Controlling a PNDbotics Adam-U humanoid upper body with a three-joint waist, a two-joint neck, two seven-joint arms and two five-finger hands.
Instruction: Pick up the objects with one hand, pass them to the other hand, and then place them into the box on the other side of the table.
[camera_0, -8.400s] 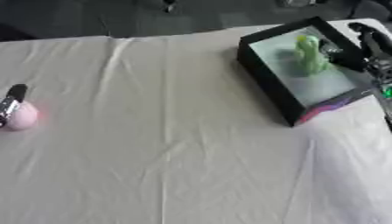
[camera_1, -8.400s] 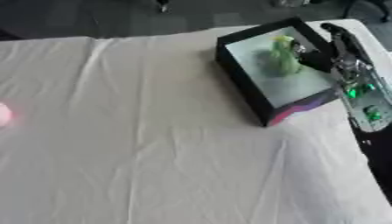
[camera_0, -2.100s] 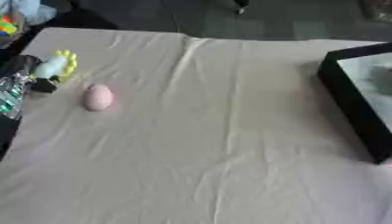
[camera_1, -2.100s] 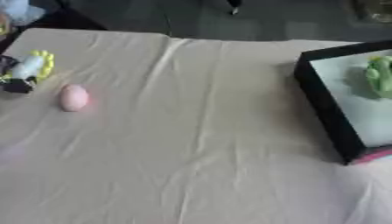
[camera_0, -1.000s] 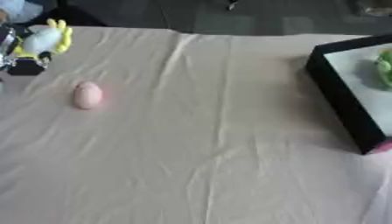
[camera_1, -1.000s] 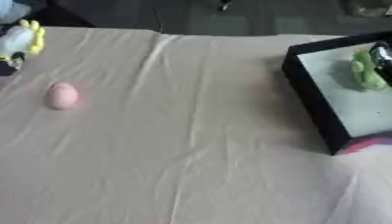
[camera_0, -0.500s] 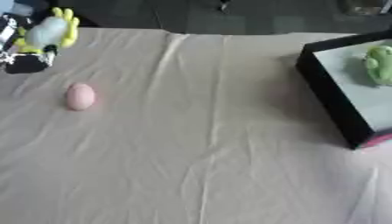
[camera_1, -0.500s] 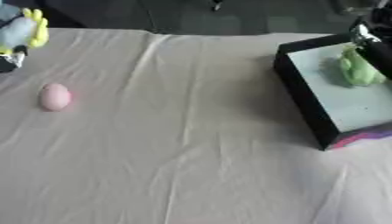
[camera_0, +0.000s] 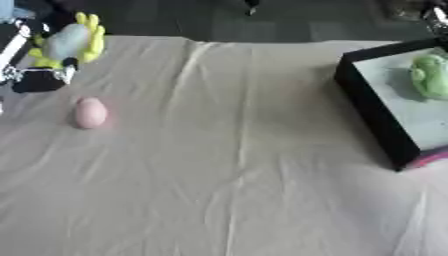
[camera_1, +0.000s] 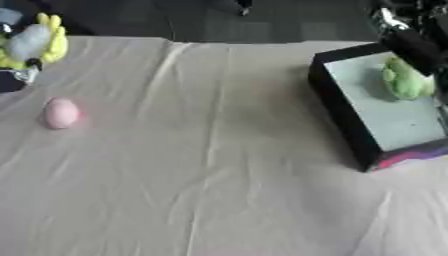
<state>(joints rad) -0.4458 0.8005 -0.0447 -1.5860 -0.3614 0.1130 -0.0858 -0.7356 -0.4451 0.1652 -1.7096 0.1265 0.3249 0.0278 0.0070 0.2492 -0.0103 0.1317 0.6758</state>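
Note:
A yellow and pale blue soft toy (camera_0: 70, 42) hangs above the table's far left corner, with my left hand (camera_0: 24, 70) shut on its lower side. A pink egg (camera_0: 90, 112) lies on the cloth just below it, apart from the hand. At the right stands the black box (camera_1: 343, 112) with a pale floor, and a green toy (camera_1: 402, 77) lies inside it. My right hand (camera_1: 409, 37) shows as a dark shape over the box's far edge, above the green toy; its fingers are too blurred to read.
A beige wrinkled cloth (camera_0: 236, 170) covers the table, with a long fold running down its middle. The dark floor lies beyond the far edge. The box's near corner shows a pink and purple side (camera_1: 407, 156).
The left hand has moved the yellow toy a little sideways, still near the pink egg. The camera has shifted, and the right hand now shows over the box.

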